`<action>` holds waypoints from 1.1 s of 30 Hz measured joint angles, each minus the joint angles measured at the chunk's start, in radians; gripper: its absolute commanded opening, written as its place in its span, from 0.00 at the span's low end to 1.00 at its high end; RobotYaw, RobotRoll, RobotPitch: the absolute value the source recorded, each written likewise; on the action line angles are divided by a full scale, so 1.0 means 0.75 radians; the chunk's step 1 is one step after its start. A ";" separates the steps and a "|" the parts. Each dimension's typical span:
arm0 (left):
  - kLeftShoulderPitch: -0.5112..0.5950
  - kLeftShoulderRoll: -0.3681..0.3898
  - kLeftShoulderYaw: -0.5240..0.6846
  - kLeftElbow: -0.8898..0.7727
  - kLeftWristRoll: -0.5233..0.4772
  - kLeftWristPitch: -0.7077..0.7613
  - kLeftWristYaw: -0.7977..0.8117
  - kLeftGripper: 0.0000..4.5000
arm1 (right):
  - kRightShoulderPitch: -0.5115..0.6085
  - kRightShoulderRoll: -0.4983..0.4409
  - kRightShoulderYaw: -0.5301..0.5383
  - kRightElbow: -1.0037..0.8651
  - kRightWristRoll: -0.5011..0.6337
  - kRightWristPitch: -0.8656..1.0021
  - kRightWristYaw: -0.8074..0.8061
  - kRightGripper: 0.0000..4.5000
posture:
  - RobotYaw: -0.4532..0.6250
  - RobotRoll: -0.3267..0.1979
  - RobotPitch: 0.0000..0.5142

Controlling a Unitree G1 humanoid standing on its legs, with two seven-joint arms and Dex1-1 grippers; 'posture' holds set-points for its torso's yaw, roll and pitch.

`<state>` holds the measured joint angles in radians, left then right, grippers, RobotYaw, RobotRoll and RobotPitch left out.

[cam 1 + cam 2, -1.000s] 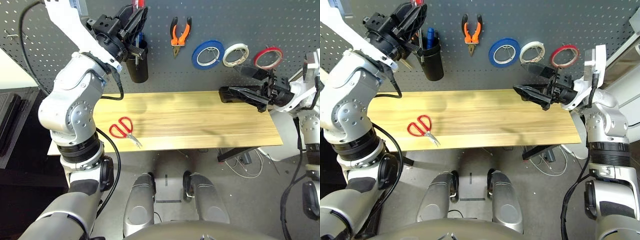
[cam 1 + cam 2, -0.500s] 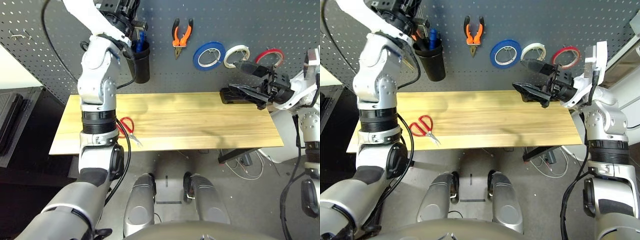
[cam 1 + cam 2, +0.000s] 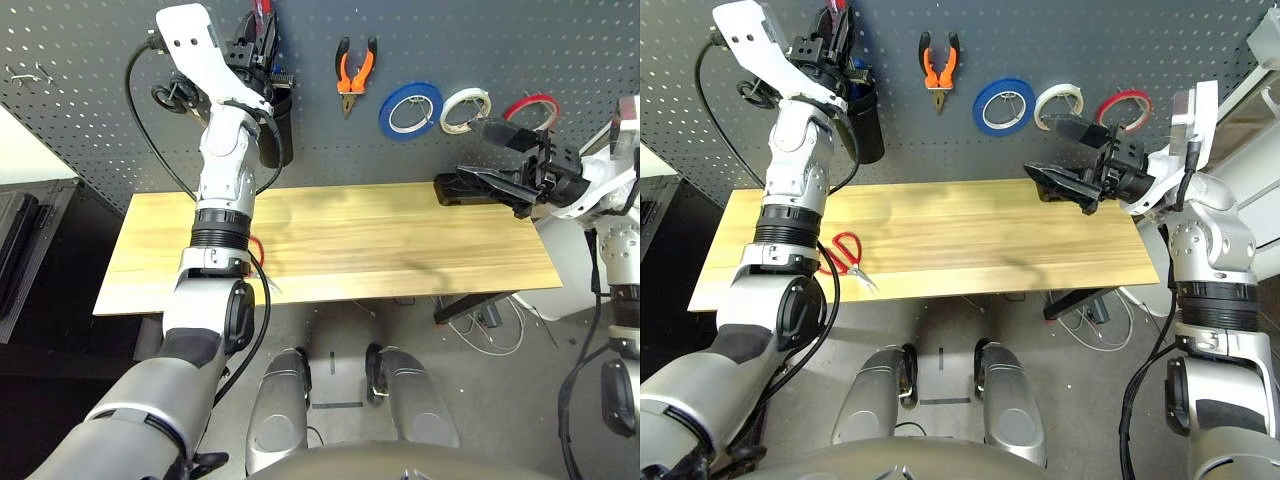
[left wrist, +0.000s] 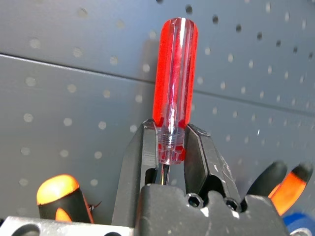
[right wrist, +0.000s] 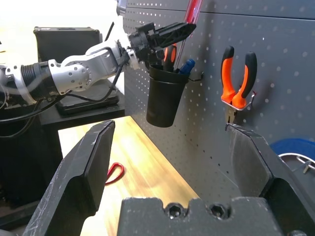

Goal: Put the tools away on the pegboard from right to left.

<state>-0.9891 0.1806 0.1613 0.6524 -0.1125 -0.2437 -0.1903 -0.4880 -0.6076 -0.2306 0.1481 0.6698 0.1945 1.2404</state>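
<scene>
From my head camera, my left gripper (image 3: 262, 45) is up against the pegboard (image 3: 450, 40), right over the black cup (image 3: 864, 125) hanging there, and it's clamped on the small red-handled screwdriver (image 4: 174, 83). The pliers (image 3: 353, 72) hang on their hook, then the blue roll (image 3: 411, 109), the white roll (image 3: 464, 108) and the thin red tape ring (image 3: 530, 106) in a row to the right. The red-handled scissors (image 3: 843, 254) lie on the wooden table (image 3: 400, 240), at its left end beside my left forearm.

My left wrist camera: fingers pinch the clear collar of the screwdriver, red handle standing up against the board.

My right wrist camera: my right gripper (image 5: 172, 162) has its jaws spread wide, holding nothing, facing along the board towards the cup and pliers.
</scene>
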 measured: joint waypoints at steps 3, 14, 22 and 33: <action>0.000 0.006 -0.010 -0.016 0.004 0.003 -0.002 0.51 | 0.002 0.000 0.000 -0.009 0.000 0.000 -0.001 1.00 | 0.33 0.62 0.22; 0.091 0.175 -0.033 -0.728 -0.096 0.426 -0.125 1.00 | -0.011 0.012 0.003 0.013 -0.003 0.000 0.005 1.00 | 0.38 0.62 0.23; 0.488 0.411 -0.105 -1.275 -0.215 0.898 -0.309 1.00 | -0.059 0.019 0.029 0.077 -0.024 -0.006 0.051 1.00 | 0.41 0.62 0.25; 0.952 0.534 -0.073 -1.434 -0.240 1.076 -0.379 1.00 | 0.000 0.076 0.144 0.056 -0.108 -0.027 0.108 1.00 | 0.41 0.62 0.33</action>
<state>-0.2753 0.5812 0.1064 -0.4233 -0.2923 0.5634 -0.4747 -0.4876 -0.5506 -0.1227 0.1900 0.5886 0.1742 1.3213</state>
